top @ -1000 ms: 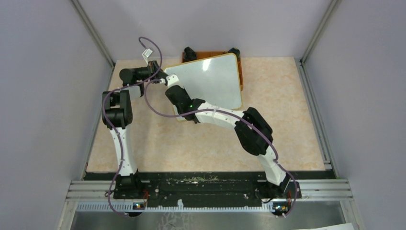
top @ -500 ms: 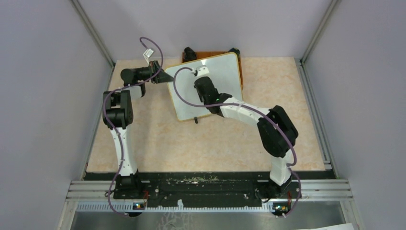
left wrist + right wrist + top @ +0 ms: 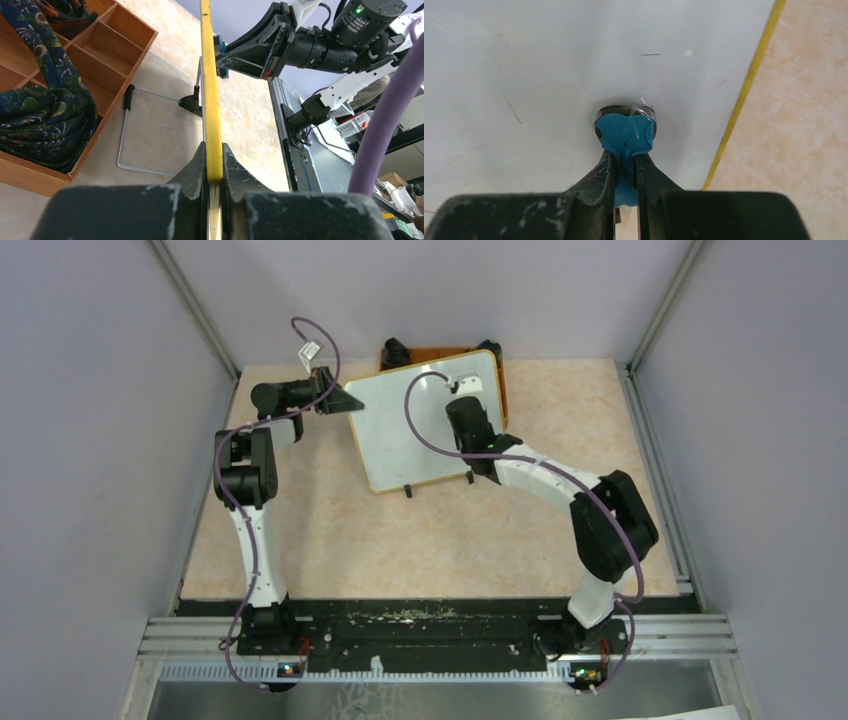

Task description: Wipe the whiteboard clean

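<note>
whiteboard (image 3: 400, 435) tilted on beige table (image 3: 600, 450), two black feet at near edge, orange tray (image 3: 504, 390) behind. left gripper (image 3: 345, 400) at left corner; right gripper (image 3: 462, 388) over far right part.

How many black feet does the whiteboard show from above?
2, both at the whiteboard's near edge: one foot toward the left, the other foot further right. More may be hidden.

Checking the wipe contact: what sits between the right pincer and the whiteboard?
A blue pad, clamped in the right pincer, sits against the whiteboard; the right wrist view shows it.
</note>
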Available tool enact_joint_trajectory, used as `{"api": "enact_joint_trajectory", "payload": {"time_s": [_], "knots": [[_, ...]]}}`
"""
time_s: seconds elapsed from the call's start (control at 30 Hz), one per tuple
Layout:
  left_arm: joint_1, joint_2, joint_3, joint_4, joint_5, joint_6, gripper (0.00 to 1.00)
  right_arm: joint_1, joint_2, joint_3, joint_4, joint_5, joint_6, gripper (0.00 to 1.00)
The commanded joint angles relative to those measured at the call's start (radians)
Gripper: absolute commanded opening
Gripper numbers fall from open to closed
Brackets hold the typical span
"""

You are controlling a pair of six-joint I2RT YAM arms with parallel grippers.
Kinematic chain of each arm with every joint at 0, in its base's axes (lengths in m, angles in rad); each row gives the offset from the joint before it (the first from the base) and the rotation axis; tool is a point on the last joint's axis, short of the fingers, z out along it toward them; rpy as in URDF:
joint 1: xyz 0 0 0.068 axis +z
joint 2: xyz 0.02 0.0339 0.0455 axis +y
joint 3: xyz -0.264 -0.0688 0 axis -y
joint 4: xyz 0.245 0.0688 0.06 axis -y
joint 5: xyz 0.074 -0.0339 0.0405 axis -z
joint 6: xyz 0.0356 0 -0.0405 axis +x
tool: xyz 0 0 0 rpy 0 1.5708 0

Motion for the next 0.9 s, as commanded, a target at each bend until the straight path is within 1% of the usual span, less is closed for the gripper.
{"api": "enact_joint_trajectory", "payload": {"time_s": [0.0,0.13,0.23,0.4,0.67,0.87], "knots": [[-0.003,-0.028,0.006,0.233,0.297,-0.053,0.04,-0.014,-0.140,-0.021,-0.005,0.025,0.030,0.00],[-0.003,-0.028,0.021,0.232,0.297,-0.065,0.08,-0.014,-0.184,-0.033,-0.041,0.021,0.044,0.00],[-0.002,-0.031,0.029,0.232,0.297,-0.075,0.21,-0.013,-0.206,-0.048,-0.053,0.012,0.051,0.00],[-0.003,-0.040,0.034,0.232,0.297,-0.081,0.34,-0.013,-0.224,-0.068,-0.058,0.003,0.060,0.00],[-0.002,-0.057,0.044,0.232,0.297,-0.089,0.41,-0.011,-0.228,-0.081,-0.056,-0.009,0.068,0.00],[0.007,-0.059,0.088,0.232,0.297,-0.120,0.53,-0.005,-0.239,-0.090,-0.056,-0.010,0.068,0.00]]}}
